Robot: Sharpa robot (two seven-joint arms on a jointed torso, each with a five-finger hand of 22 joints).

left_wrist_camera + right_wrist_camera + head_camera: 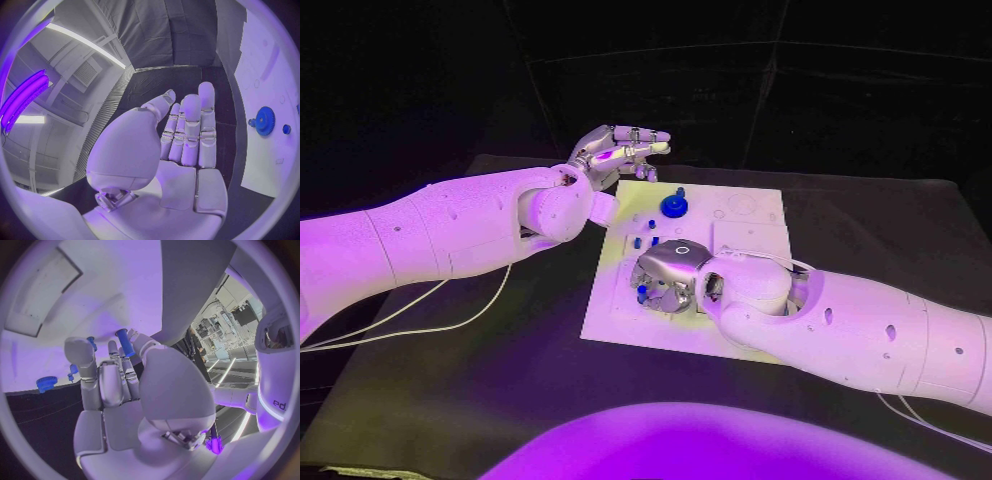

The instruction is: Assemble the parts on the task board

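Both hands hang over the black table (473, 380) seen from the head camera: the left hand (620, 150) hovers just past the far left corner of the white task board (625, 320), fingers extended and apart, holding nothing, while the right hand (672, 275) sits over the board's near middle, fingers curled downward around a small blue part (643, 293). A blue gear-shaped part (675, 206) with a knob on top stands on the far half of the board, between the two hands and closer to the left one; a few small blue pegs (640, 241) stand just beyond the right hand. The board is flat, matte and rectangular, with faint outlined recesses. From the left wrist, the left hand (184, 135) shows smooth silvery fingers stretched straight and empty, the board (265, 75) off to its side, and the toothed blue gear (265, 120) lying on it well apart from the fingertips. From the right wrist, the right hand (125, 385) pinches a short blue cylindrical peg (125, 342) at its fingertips, well above the board (94, 305), with the blue gear (45, 384) near the board's edge to one side.
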